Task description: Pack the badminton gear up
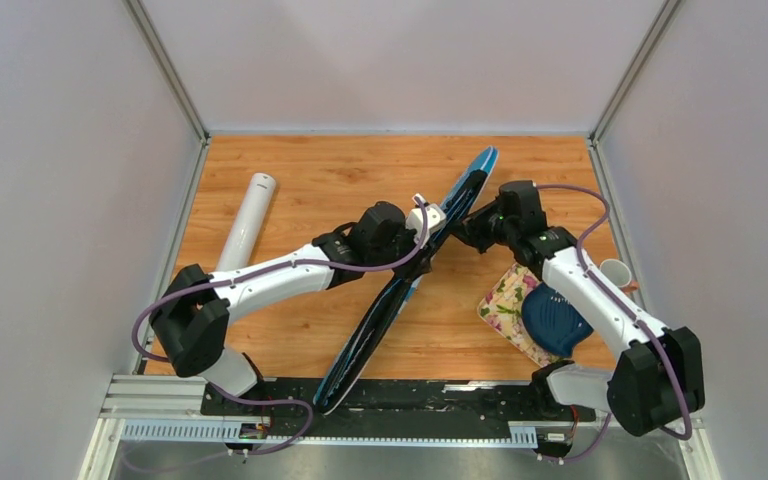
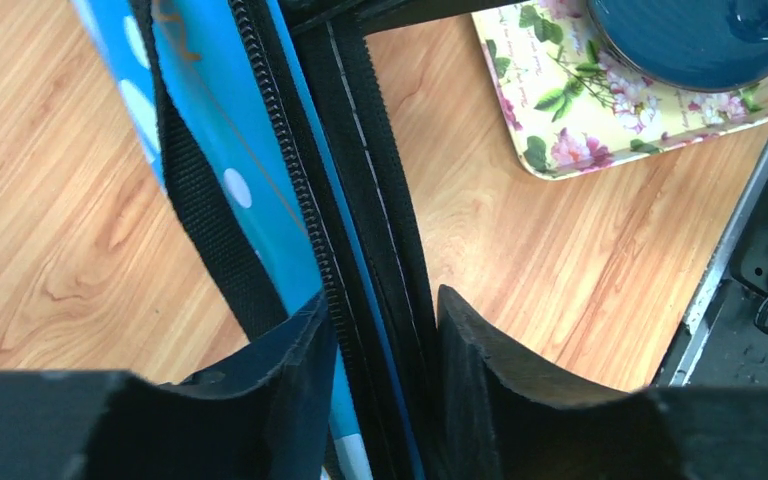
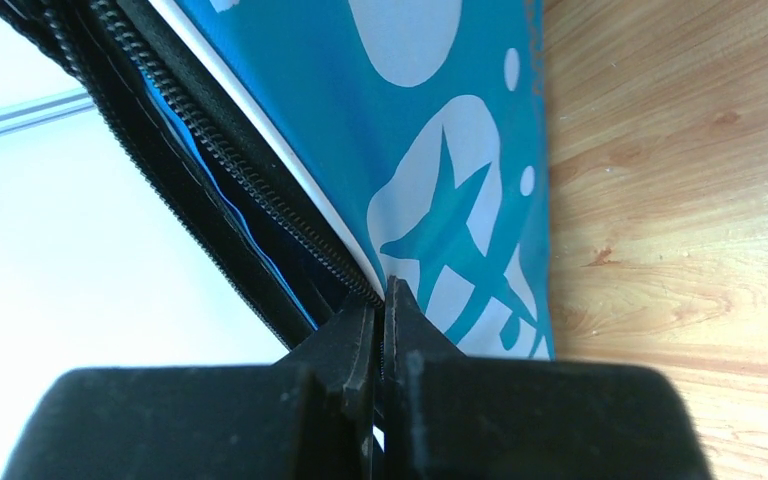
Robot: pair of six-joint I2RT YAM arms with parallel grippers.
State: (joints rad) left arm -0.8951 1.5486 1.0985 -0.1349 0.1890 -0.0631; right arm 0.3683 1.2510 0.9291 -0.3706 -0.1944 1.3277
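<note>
- Top external view: found the blue racket cover (image 1: 375, 325) stood on its edge, slanting from bottom centre up to the upper right of centre, and gripped from both sides near its upper half.
- Left wrist view: caught the left gripper (image 2: 380, 345) pinching across the cover's black zipper band (image 2: 380, 200), probably to keep the cover upright and steady.
- Right wrist view: saw the right gripper (image 3: 381, 310) pressed almost together on the cover's thin rim, just beside the zipper teeth (image 3: 250, 190). Judged this a hold for parting the opening or working the zip; could not make out a pull tab.
- Noted the long white tube (image 1: 247, 220) lying on the table (image 1: 320, 180) at upper left, well apart from the cover and not yet packed.
- Spotted no rackets or shuttlecocks; could not tell whether inside the cover.
- Noted the floral tray (image 1: 505, 298) and the dark blue shell-shaped object (image 1: 555, 320) at lower right, beside the right arm and no part of the job.
</note>
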